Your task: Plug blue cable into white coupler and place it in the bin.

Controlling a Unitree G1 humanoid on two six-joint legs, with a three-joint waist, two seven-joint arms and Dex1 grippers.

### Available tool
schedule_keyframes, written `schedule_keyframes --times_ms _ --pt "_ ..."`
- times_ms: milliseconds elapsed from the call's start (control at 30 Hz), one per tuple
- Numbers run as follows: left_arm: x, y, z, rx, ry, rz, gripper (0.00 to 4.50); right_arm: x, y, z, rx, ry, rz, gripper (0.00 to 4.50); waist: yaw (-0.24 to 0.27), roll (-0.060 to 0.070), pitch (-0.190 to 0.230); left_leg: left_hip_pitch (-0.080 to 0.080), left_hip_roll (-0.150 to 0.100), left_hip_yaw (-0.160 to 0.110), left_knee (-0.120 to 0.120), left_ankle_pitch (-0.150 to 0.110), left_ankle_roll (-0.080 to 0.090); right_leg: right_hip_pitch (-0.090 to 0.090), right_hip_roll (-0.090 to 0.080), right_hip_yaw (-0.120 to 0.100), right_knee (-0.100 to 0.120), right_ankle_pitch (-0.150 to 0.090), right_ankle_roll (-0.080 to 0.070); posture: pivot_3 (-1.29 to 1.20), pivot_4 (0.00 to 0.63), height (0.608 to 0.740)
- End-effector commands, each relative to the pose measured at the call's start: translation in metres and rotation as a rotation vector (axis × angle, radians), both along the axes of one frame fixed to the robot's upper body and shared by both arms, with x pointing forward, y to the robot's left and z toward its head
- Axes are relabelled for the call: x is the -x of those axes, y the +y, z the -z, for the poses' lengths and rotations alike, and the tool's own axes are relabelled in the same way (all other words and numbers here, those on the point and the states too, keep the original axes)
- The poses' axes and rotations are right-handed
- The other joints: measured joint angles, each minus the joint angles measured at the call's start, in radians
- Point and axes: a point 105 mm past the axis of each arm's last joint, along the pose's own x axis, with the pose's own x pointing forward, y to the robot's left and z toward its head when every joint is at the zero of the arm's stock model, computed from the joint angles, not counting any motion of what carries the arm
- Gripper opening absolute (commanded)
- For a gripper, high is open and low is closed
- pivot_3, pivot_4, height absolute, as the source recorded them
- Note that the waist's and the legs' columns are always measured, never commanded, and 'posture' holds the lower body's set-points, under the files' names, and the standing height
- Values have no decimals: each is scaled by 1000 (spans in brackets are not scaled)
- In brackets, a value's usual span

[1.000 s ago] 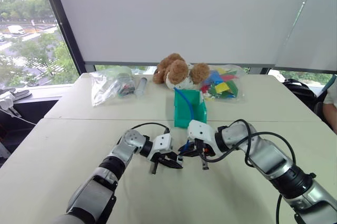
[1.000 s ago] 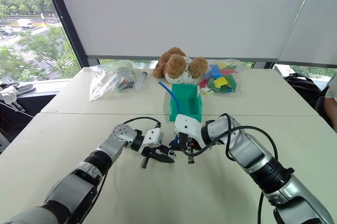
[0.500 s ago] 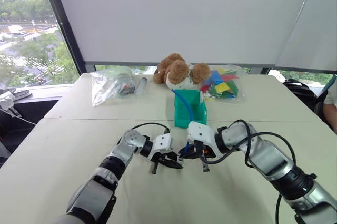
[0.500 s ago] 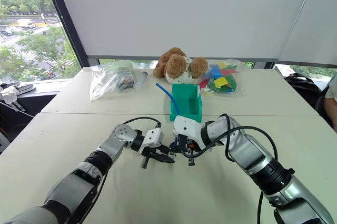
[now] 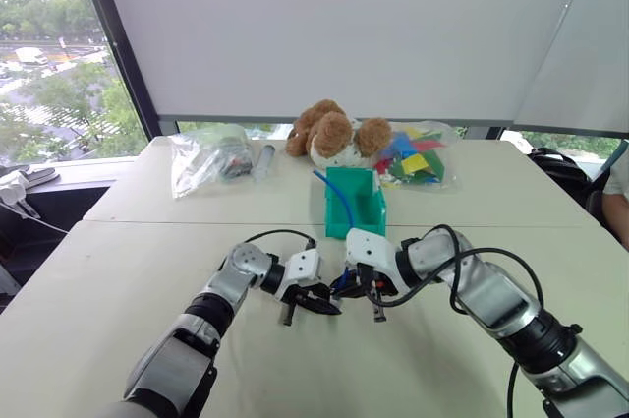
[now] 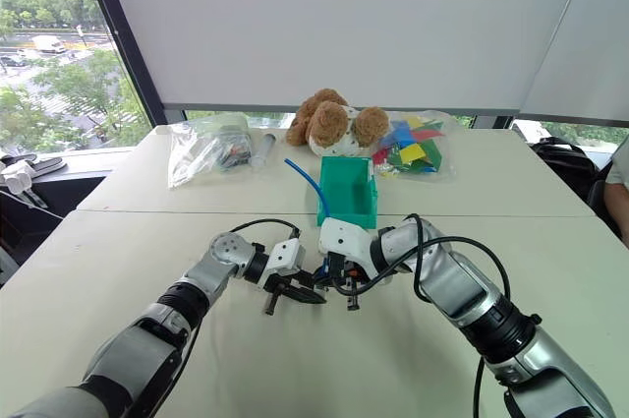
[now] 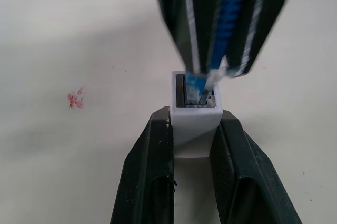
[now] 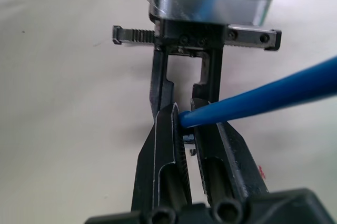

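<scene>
**Blue plug at the mouth of the coupler**

White coupler [image 7: 195, 124] is pinched between the two black fingers [image 7: 148, 176] of the left gripper [image 7: 192, 174], its open socket facing away from that wrist. The right gripper [image 8: 190, 145] has its fingers [image 8: 169, 150] pressed onto the blue cable [image 8: 263, 95] just behind the plug, and in the left wrist view the pale plug tip sits at the socket opening, partly inside it. How deep it goes cannot be told.

Both grippers meet low over the table [image 5: 118, 270], in front of the bin [image 5: 355, 204] and near it, the left gripper [image 5: 313, 298] on the left of the coupler and the right gripper [image 5: 366, 292] on its right. From the right gripper the cable [image 6: 307, 182] arches up and back over the bin's left wall.

The bin stands upright on the table. Behind it lies a plush dog [image 5: 332, 133]. Left of the bin, farther back, is a clear bag [image 5: 204, 157]; right of the dog is a second bag [image 5: 418, 157] holding coloured pieces. A small red smudge [image 7: 76, 99] marks the table beside the coupler.
</scene>
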Motion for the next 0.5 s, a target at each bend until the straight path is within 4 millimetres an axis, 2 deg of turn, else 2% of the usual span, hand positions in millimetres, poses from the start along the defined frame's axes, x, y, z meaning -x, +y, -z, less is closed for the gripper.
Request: schedule_keyframes --times_ms 33,300,367,500 --pt "-1 1 7 -13 1 -37 349 -1 1 17 33 34 -8 0 0 -1 -1 0 0 0 0 0 0 0 0 0 0 0 0 0 150 740" --pt "0 5 8 -13 4 -46 349 8 3 41 29 115 -9 0 -3 -4 -9 2 1 0 0 0 0 2 0 0 0 0 0 0 150 740" --pt "0 6 8 -10 4 -51 349 6 3 39 13 108 6 0 -3 -5 -11 2 1 0 0 0 0 2 0 0 0 0 0 0 150 740" --pt "-4 13 4 3 0 -86 349 -4 3 18 -77 81 57 0 -5 -5 -11 2 1 0 0 0 0 2 0 0 0 0 0 0 150 740"
